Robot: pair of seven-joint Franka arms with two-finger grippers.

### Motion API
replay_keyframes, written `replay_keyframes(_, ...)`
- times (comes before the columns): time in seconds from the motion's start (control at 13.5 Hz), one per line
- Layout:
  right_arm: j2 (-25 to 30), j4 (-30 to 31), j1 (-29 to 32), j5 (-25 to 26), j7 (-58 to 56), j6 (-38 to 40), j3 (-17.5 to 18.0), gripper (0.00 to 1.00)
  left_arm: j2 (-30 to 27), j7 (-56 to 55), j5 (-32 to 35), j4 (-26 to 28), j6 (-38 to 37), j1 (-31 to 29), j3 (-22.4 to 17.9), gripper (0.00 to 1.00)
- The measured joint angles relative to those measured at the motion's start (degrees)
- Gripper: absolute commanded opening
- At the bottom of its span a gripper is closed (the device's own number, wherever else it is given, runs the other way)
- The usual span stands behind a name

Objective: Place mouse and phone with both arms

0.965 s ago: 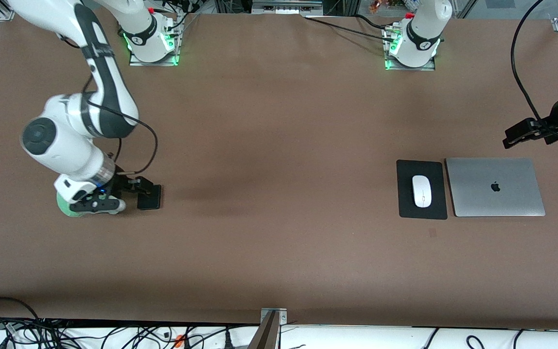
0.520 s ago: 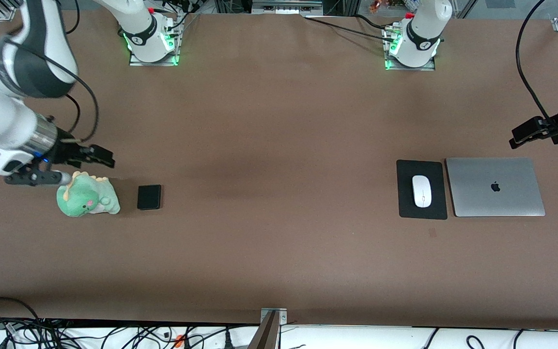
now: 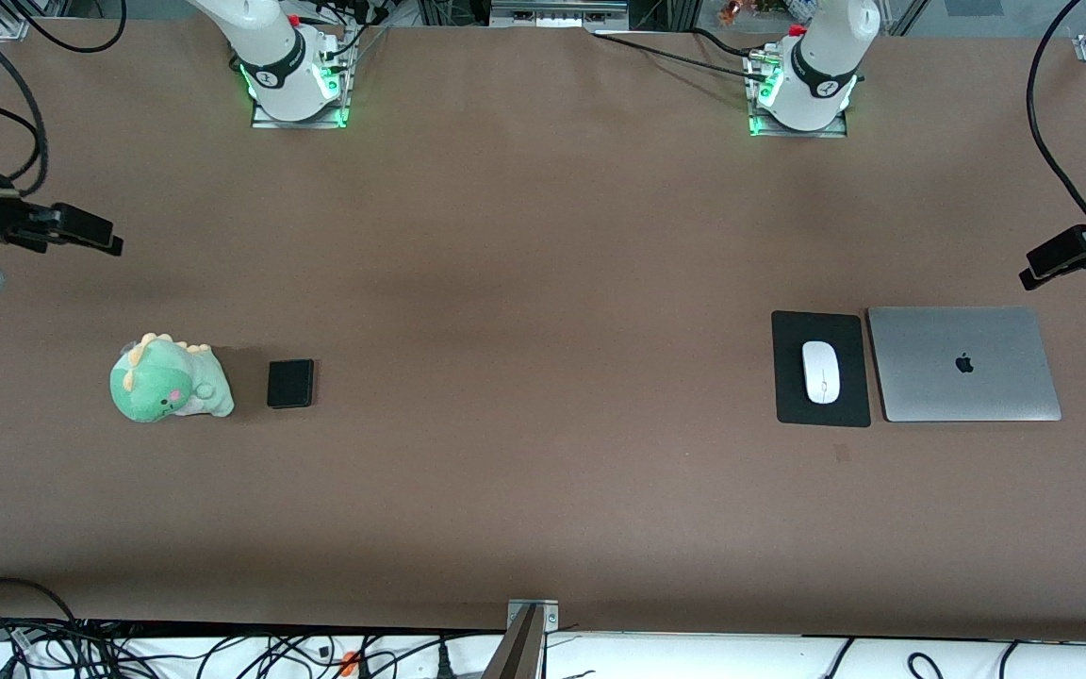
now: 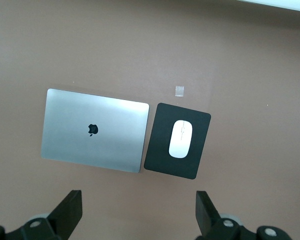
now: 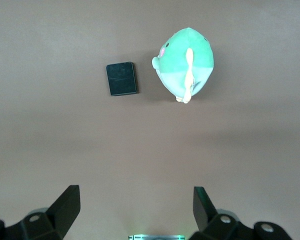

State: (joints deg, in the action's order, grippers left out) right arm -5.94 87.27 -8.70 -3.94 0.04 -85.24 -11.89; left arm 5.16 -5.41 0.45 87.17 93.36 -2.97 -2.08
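Note:
The white mouse point(image 3: 821, 372) lies on a black mouse pad point(image 3: 793, 396) toward the left arm's end of the table; it also shows in the left wrist view point(image 4: 180, 139). The small black phone point(image 3: 290, 383) lies flat beside a green plush toy point(image 3: 168, 380) toward the right arm's end; it also shows in the right wrist view point(image 5: 122, 78). My left gripper point(image 3: 1035, 266) is open and empty, raised over bare table at the table's edge. My right gripper point(image 3: 95, 236) is open and empty, raised over bare table at the other edge.
A closed silver laptop point(image 3: 963, 364) lies next to the mouse pad, also in the left wrist view point(image 4: 93, 130). The plush toy shows in the right wrist view point(image 5: 186, 62). A small tape mark point(image 3: 842, 454) is on the table nearer the front camera than the pad.
My right gripper has risen and drawn back to the table's edge, uncovering the plush toy. My left gripper has drawn back a little toward its edge.

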Motion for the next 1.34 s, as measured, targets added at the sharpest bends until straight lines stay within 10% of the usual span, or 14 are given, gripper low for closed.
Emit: replay_keyframes(1.34, -1.2, -5.8, 0.1, 2.9, 0.0, -4.3, 1.1, 1.00, 0.1, 0.0, -0.3, 0.0, -0.3, 0.0, 0.3, 1.00)
